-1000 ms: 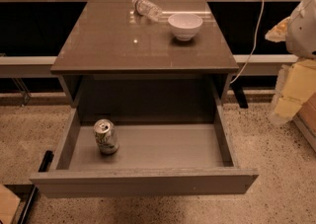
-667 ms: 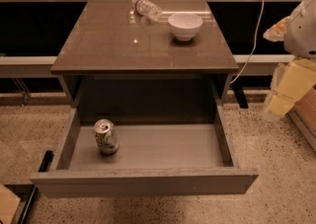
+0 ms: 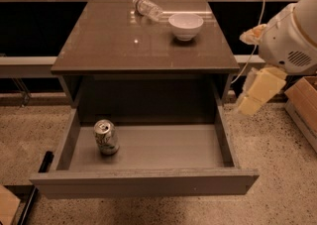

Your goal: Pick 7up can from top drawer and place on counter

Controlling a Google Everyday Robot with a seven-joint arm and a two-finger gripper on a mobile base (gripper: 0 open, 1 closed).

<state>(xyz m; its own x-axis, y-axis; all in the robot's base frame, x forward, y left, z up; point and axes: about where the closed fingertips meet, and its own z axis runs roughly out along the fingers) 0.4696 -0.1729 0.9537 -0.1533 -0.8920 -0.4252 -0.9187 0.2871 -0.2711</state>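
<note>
A: Largest first. The surface (image 3: 124,45)?

B: Glossy, grey-brown and square, capping the cabinet. Below it the top drawer (image 3: 148,182) stands open.

A: The arm?

B: Its white housing (image 3: 292,35) is at the right edge, off the cabinet's right side. The cream pincer (image 3: 255,97) hangs beneath it over the floor, near the drawer's right wall but apart from it. It is fully open.

A: Smaller items?

B: A white bowl (image 3: 185,25) sits upright at the rear right of the surface. A clear plastic bottle (image 3: 147,8) lies on its side just behind and left of the bowl. The 7up can (image 3: 106,137) stands upright in the drawer near the left wall, well apart from the pincer.
</note>
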